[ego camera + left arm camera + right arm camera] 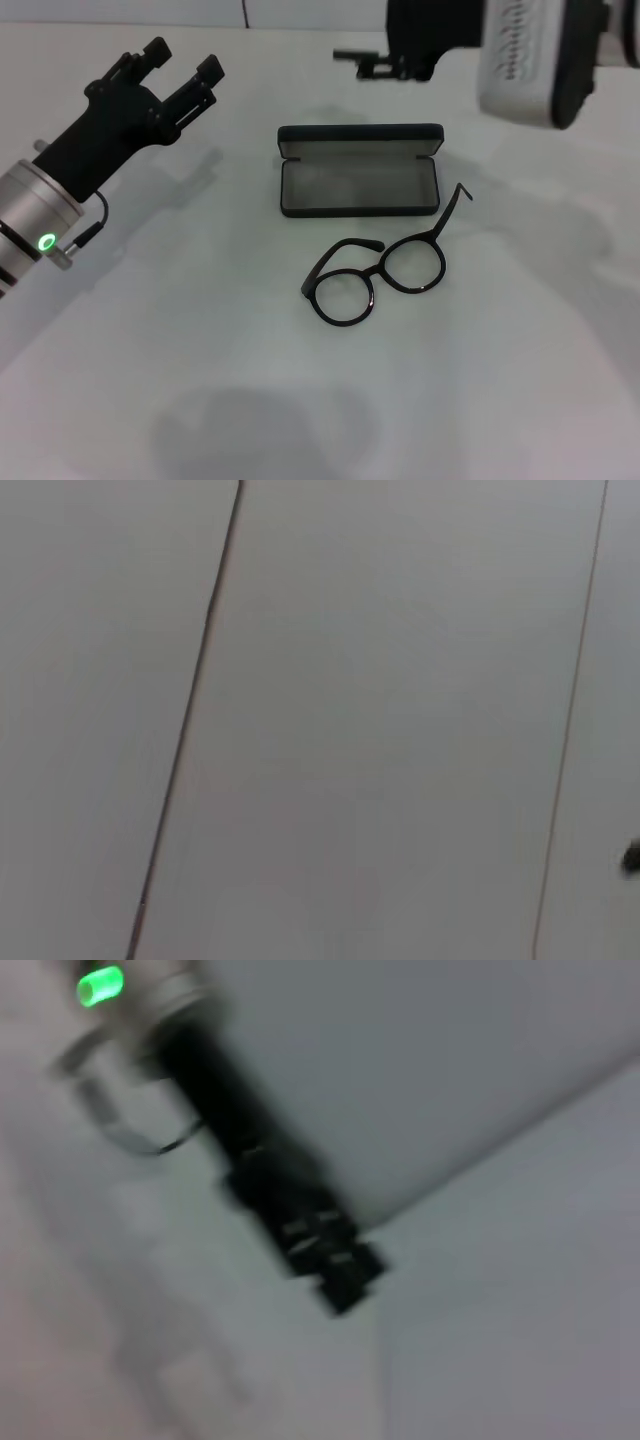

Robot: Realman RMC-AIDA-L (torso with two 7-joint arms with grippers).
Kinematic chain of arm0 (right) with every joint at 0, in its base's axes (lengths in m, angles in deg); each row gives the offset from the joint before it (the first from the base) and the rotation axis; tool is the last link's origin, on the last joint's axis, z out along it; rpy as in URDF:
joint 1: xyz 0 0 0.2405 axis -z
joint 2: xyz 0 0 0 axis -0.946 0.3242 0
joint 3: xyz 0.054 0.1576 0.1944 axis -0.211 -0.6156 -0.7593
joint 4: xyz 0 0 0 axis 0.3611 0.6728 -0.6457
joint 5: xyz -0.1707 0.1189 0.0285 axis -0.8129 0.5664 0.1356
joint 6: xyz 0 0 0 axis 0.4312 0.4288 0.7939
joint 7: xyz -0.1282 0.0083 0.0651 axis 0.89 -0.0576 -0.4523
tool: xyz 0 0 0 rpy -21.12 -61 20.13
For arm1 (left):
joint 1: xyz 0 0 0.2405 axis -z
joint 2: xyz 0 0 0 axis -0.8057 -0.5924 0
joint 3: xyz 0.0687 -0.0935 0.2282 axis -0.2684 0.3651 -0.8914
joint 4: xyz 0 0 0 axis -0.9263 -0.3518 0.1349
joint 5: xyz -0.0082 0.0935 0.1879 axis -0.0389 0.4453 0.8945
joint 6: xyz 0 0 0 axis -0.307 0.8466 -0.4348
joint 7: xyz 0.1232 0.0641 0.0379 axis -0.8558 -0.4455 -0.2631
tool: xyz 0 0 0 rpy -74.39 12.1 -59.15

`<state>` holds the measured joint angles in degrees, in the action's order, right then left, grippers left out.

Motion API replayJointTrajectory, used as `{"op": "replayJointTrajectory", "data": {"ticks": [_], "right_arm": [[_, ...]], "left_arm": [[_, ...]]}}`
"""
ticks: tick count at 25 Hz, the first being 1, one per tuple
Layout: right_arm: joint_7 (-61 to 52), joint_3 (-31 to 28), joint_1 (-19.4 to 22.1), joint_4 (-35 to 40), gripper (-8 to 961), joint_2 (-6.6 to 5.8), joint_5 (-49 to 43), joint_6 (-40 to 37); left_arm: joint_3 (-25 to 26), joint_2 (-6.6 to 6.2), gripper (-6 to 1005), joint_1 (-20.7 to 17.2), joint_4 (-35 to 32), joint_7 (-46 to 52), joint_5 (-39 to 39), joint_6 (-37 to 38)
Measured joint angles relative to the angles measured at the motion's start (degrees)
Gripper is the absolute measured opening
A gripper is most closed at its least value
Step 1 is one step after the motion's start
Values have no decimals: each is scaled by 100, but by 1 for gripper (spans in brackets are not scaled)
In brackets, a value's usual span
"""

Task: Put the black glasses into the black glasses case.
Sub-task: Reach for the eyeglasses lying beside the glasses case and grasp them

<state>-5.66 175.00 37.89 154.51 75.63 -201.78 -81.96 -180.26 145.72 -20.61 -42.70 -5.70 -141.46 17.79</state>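
The black glasses case (pixel 358 186) lies open at the middle of the white table, grey lining up, lid standing at its far side, nothing inside. The black glasses (pixel 378 270) lie just in front of it, round lenses flat on the table, one temple arm reaching out beside the case's right end. My left gripper (pixel 185 62) hovers open at the far left, well away from both; the right wrist view shows it too, as the left gripper (pixel 330 1260) from across the table. My right gripper (pixel 365 58) is at the far edge behind the case, partly cut off by the picture's top edge.
The white table (pixel 200 360) stretches bare in front of the glasses, with arm shadows on it. The bulky right arm housing (pixel 530 60) hangs over the far right. In the left wrist view only pale panels with thin seams (pixel 190 720) show.
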Motion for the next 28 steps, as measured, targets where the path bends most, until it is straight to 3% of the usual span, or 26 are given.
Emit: {"op": "replayJointTrajectory", "data": {"ticks": [3,7,10,13,17,21,24,28], "right_arm": [[386,-140,527,134,675,0,980,303],[955,-416,1206,168,675,-29,2308,56],[1412,-722,1792,117,675,-14,3269,-600],[1550,-1101,2116,-162,675,-26,3973,-1545],[1530,-2010,2169,-1155,675,-52,4544,-2873],[1518,-3105,2070,-2296,675,-89,4532,-3904],[1519,-3699,2025,-2924,674,-192,4089,-4145],[1532,-3841,1792,-3403,674,-327,3152,-4141]], "left_arm": [[0,-7,802,52,96,12,4,-84],[-1,24,802,243,179,20,39,-316],[0,35,802,385,193,5,124,-482],[0,18,802,458,202,8,181,-593],[0,6,802,555,205,-22,215,-638],[0,12,802,696,206,-32,256,-701],[0,35,802,809,206,-35,321,-800],[0,62,802,936,206,-42,422,-912]]}}
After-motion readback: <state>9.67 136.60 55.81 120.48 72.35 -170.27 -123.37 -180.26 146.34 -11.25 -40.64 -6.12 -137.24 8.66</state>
